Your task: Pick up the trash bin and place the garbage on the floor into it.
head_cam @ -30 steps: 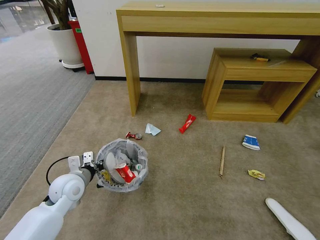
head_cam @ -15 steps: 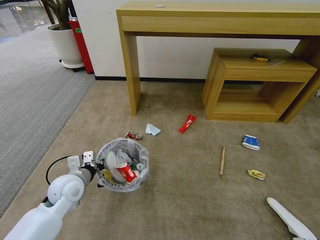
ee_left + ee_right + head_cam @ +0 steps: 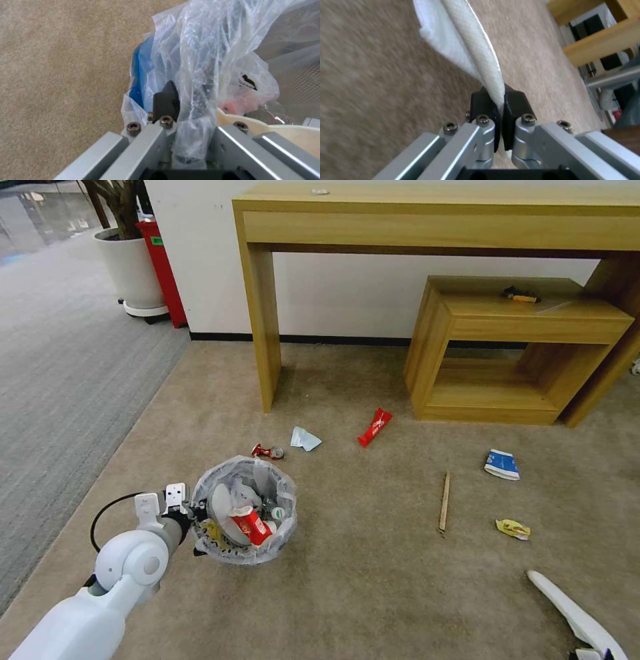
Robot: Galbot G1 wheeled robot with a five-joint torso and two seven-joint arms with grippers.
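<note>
Beige carpet [image 3: 373,580] runs from the grey striped carpet [image 3: 60,380] on my left to the wooden desk [image 3: 433,220] and low shelf [image 3: 533,320] against the wall. On the left, my left end effector [image 3: 193,513] is clamped on the rim of the trash bin [image 3: 247,510]; the wrist view shows its dark finger [image 3: 165,100] pinching the crinkled bag [image 3: 206,62] and blue edge [image 3: 138,75], the bin already holding a slipper and a crushed red cup [image 3: 251,525]. Just beyond the bin lie a crushed red can [image 3: 267,451] and a paper wad [image 3: 305,439], then a red wrapper [image 3: 375,427]. Further right sit a wooden stick [image 3: 444,503], a blue-white carton [image 3: 502,465] and a yellow wrapper [image 3: 513,529]. At the far right, my right end effector [image 3: 500,112] is closed tight on one end of a white slipper [image 3: 573,617], which slants across the floor. I worry about two things: the slipper is held by a thin edge and could swing or slip free on the carry, and the bin hangs from its rim, so a jolt might tip it or tear the bag.
</note>
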